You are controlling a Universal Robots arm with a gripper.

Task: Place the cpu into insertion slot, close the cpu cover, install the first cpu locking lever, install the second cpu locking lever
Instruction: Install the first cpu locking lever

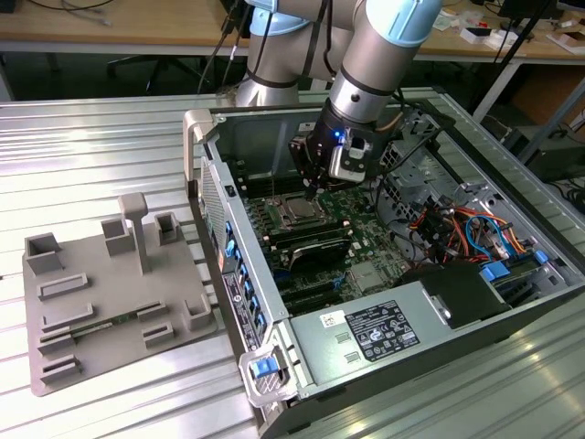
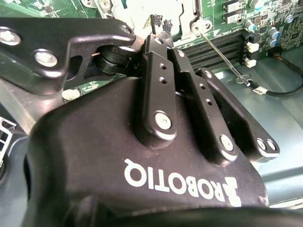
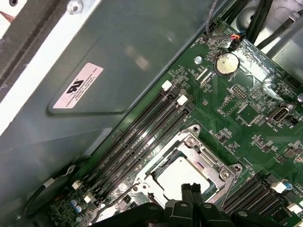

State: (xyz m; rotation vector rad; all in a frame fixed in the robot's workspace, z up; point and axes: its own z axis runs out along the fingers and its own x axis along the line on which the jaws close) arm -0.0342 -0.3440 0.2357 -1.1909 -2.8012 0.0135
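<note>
my black two-fingered hand (image 1: 313,189) hung inside the open grey computer case (image 1: 274,366), fingertips close together with nothing between them, just above the small square silver-rimmed insertion slot (image 3: 187,168). the flat silver-grey cpu (image 3: 179,176) lay seated in that slot, and the thin silvery cpu cover (image 3: 208,149) lay flat around it. the long black memory slots (image 3: 137,142) ran at the slot's ten o'clock in the first wrist view. the ridged metal table (image 1: 101,146) carried a grey fixture tray (image 1: 110,302) at the case's nine o'clock in the exterior view.

Arm (image 1: 379,55): silver-grey tubular segments, light-blue joint caps, black cable running down its side. Wrist unit: black housing, small blue light. Gripper (image 2: 160,22): matte black body, two slim linkage fingers (image 2: 156,85), silver screw heads, white lettering at lower centre of the second wrist view.
</note>
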